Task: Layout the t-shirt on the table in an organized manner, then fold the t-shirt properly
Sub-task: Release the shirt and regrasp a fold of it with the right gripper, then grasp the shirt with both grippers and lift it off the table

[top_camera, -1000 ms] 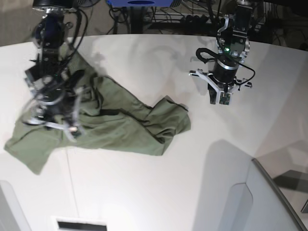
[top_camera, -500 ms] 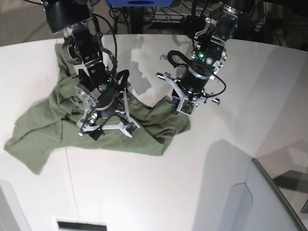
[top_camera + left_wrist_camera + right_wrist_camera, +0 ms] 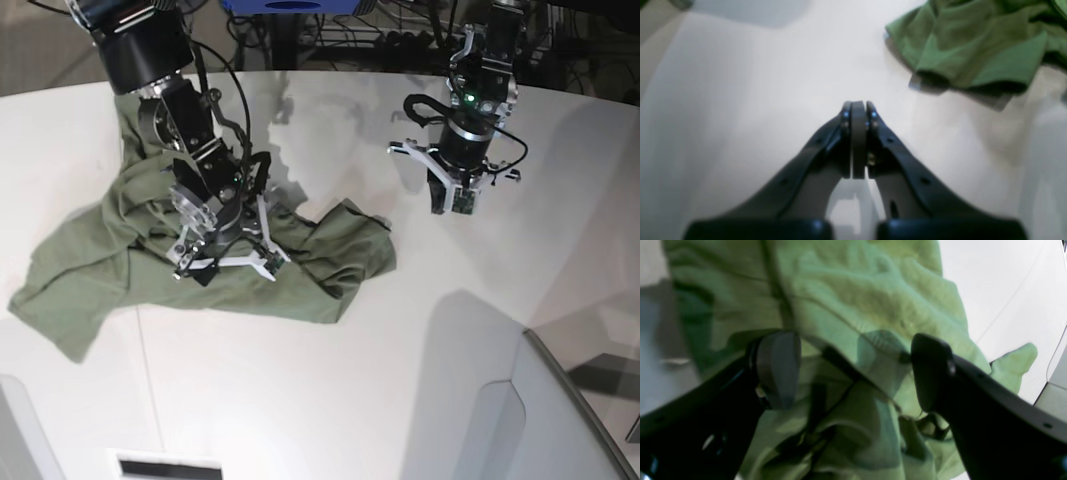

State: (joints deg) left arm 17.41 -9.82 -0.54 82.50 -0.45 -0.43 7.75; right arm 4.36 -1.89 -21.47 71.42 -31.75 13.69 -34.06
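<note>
The shirt point(image 3: 200, 255) lies crumpled on the left half of the table point(image 3: 330, 400), its near hem spread out left, a rumpled lobe reaching toward the middle. It looks light, limp cotton that will drape and drag; hems, sleeve edges or shoulder seams look like the best holds. At its middle, the right gripper point(image 3: 222, 262) rests on the cloth with jaws spread wide over a fold, nothing pinched. Farther right, the left gripper point(image 3: 455, 205) hangs over bare table, jaws pressed together and empty.
</note>
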